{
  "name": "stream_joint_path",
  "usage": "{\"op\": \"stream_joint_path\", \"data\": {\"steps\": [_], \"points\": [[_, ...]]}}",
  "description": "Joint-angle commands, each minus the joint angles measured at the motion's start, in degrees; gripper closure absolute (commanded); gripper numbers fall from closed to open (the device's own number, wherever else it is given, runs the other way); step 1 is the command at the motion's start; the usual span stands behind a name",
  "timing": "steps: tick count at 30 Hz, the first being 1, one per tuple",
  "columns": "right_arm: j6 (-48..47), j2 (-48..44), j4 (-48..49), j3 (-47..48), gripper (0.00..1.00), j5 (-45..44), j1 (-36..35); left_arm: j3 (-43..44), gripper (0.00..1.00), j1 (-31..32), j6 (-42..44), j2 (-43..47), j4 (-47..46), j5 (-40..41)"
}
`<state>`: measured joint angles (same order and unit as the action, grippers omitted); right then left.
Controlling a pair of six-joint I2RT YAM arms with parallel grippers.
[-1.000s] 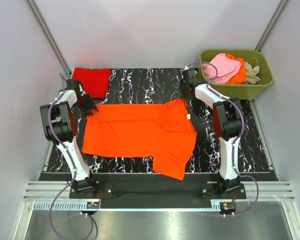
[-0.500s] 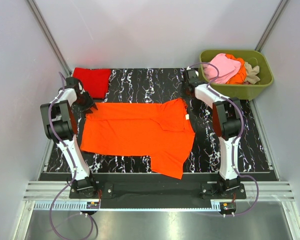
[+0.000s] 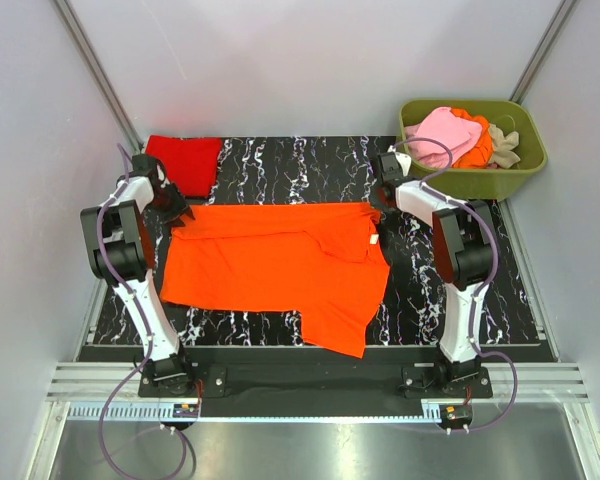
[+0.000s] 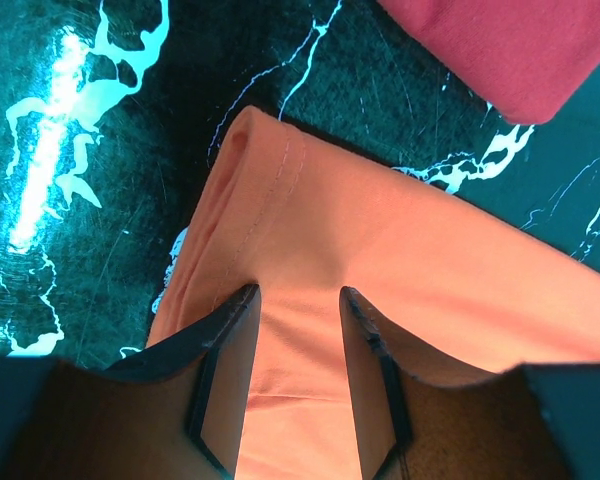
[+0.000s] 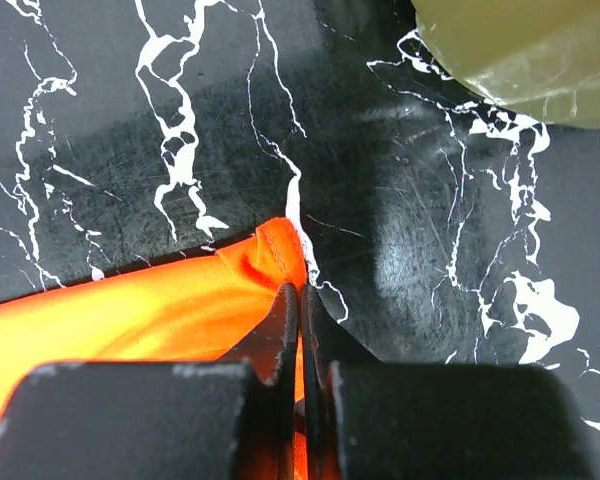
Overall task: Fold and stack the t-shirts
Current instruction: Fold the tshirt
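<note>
A bright orange t-shirt lies spread on the black marbled mat, with a white label near its right edge. My right gripper sits at its far right corner. In the right wrist view this gripper is shut on the orange hem. My left gripper is at the shirt's far left corner. In the left wrist view it stands open, its fingers astride the orange cloth. A folded red t-shirt lies at the far left.
An olive-green tub at the far right holds pink, orange and beige shirts; its wall is close beyond my right gripper. The red shirt lies just beyond my left gripper. Grey walls flank the mat.
My right gripper closed on the shirt's far right corner and drew it to the right, straightening the far edge. The left gripper stayed at the left corner.
</note>
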<state>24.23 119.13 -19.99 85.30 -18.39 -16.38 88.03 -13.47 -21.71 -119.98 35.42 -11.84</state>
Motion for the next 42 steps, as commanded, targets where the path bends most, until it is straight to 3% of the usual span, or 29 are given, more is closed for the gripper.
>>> {"op": "stream_joint_path", "data": {"steps": [1,6,9,18,22,24,27,29,32,36,42], "points": [[1.7,-4.3,6.0,-2.7,1.00,-2.1,0.5,1.2,0.55,-0.6,0.0,-1.5,0.0,3.0],[-1.8,-4.2,6.9,-0.2,0.80,2.3,0.5,4.8,0.54,-0.4,0.2,-1.9,0.1,-4.2],[-2.9,-6.6,4.8,1.5,0.73,5.6,0.6,5.7,0.51,-0.1,-0.1,0.3,0.3,-5.7],[5.3,-19.5,-0.2,-7.6,0.68,12.9,-2.6,2.9,0.46,2.0,-0.9,11.1,0.8,-5.7],[10.9,-23.3,-0.7,-14.8,0.65,16.7,-2.9,-3.9,0.46,10.1,0.5,15.9,0.1,-7.1],[12.5,-25.2,-0.8,-17.3,0.65,17.4,-2.9,-7.2,0.47,17.6,0.4,19.3,-3.6,-10.3],[12.8,-26.2,-0.8,-21.5,0.72,16.3,-2.1,-11.2,0.45,28.1,-2.2,21.9,-7.7,-10.7],[12.8,-25.8,-0.8,-23.6,0.74,16.6,-1.0,-14.1,0.44,33.3,-7.3,21.5,-14.1,-15.5],[12.0,-25.0,-0.7,-24.7,0.75,17.6,0.7,-15.4,0.42,38.3,-9.0,19.6,-18.3,-13.9],[7.5,-22.9,-0.6,-24.2,0.65,19.3,2.2,-15.0,0.38,41.1,-10.6,16.1,-19.3,-13.0],[0.6,-19.2,-0.6,-21.7,0.68,23.0,3.6,-14.6,0.38,42.7,-11.7,10.8,-20.5,-13.6]]}}
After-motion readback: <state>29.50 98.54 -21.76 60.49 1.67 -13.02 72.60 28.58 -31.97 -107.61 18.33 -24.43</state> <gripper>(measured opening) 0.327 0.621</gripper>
